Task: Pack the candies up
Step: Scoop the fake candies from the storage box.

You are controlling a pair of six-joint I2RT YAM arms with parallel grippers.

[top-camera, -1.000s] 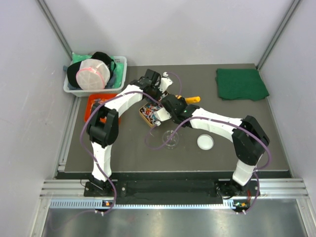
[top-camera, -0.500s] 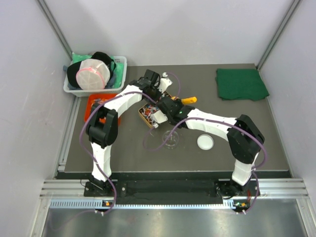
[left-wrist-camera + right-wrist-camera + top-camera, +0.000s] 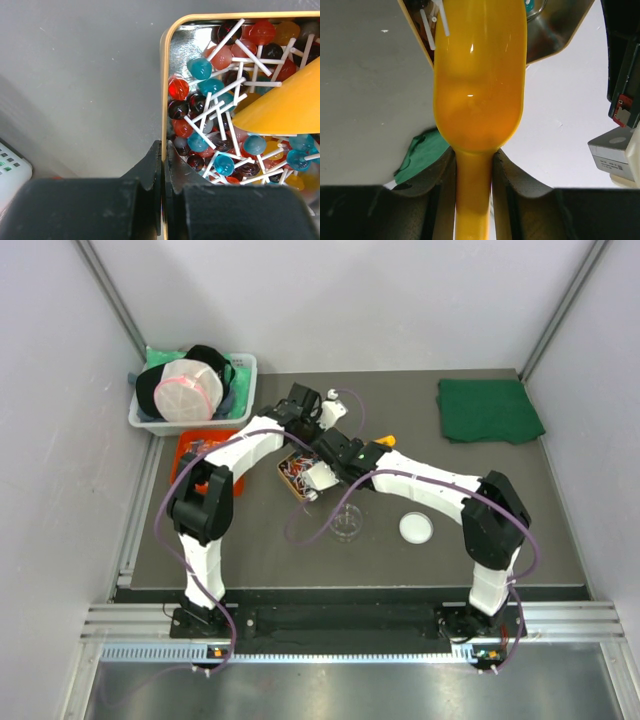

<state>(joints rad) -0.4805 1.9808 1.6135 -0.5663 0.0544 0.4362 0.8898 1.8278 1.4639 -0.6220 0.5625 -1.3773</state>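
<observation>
1. The candies are small round lollipops on white sticks, in red, blue, dark and orange. They lie heaped in a shiny metal tin with a gold-coloured rim.
2. The tin sits on the grey table, towards the back and left of the middle, under the two wrists.
3. The left gripper is closed on the tin's side wall, one finger outside the rim and one inside, with the thin wall pinched between them.
4. The right gripper is clamped on the narrow handle of an orange scoop, with a finger pressed against each side of the handle.
5. The scoop's bowl points away from the right wrist and reaches over the tin's rim. In the left wrist view its orange tip lies over the candies on the side of the tin away from the left fingers.
6. From these views it cannot be told whether any candies lie in the scoop's bowl.
7. A clear round dish stands on the table just in front of the tin, nearer the arm bases, with a white round lid beside it to the right, apart from it.
8. A folded green cloth lies at the back right of the table, well apart from the tin.
9. A white bin holding dark and pink things stands at the back left corner.
</observation>
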